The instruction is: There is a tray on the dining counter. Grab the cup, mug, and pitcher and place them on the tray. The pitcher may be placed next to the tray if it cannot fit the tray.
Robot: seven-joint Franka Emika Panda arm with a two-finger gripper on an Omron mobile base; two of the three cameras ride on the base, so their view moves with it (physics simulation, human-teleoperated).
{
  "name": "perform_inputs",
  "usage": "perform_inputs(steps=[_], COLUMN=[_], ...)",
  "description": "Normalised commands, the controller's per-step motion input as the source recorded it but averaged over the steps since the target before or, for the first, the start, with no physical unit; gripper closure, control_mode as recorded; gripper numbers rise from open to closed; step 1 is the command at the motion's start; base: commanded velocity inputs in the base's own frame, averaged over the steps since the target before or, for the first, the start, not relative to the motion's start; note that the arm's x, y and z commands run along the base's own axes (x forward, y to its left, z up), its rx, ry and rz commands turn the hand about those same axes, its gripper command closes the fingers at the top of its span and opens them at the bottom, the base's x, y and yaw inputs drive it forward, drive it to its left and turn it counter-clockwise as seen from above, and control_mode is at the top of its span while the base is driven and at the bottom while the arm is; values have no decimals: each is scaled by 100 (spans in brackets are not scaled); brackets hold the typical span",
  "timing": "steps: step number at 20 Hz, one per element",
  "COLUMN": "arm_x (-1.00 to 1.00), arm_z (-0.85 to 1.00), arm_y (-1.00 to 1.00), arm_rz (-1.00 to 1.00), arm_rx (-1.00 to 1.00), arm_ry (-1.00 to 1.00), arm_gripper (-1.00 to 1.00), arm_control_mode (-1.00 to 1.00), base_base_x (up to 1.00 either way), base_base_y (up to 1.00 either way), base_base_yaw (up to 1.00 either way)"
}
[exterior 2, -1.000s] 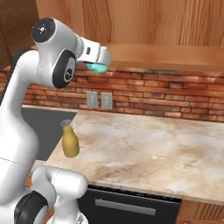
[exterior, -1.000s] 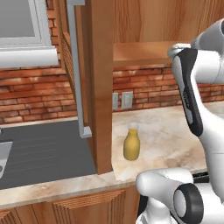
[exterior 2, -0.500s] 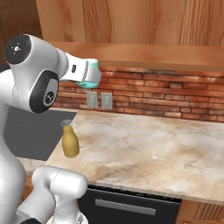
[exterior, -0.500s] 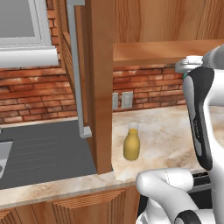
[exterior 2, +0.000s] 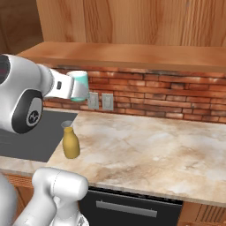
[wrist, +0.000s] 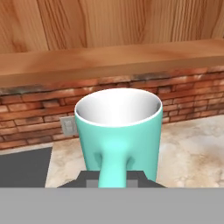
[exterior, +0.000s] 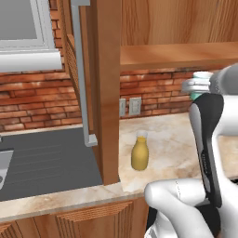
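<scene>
Mug (wrist: pixel 118 131) centre frame, inside bare white, mouth up, handle toward cam | gripper (exterior 2: pixel 81 88) pinching mug | pitcher (exterior 2: pixel 70 141) upright lower left, neck up, contents unclear

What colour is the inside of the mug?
Whitish inside the pale teal mug; clearest in the hand view.

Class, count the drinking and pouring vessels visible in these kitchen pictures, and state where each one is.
2. The mug is held in the gripper above the counter; the pitcher stands there, beside the sink.
</scene>
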Motion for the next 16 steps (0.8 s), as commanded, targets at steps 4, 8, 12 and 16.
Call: perform_inputs(steps=[4, 8, 12, 16], arm_x=[-1, 0, 0, 0], arm_z=[-7, -1, 0, 0], arm_y=[23, 12, 2, 0], arm_rz=[0, 1, 3, 0], arm_rx=[0, 0, 0, 0], arm_ry=[0, 0, 0, 0], arm_gripper=[100, 100, 100, 100], arm_control_mode=[-100, -100, -100, 100], base_base_x=[0, 0, 0, 0], base_base_y=[0, 0, 0, -4], base_base_yaw=[0, 0, 0, 8])
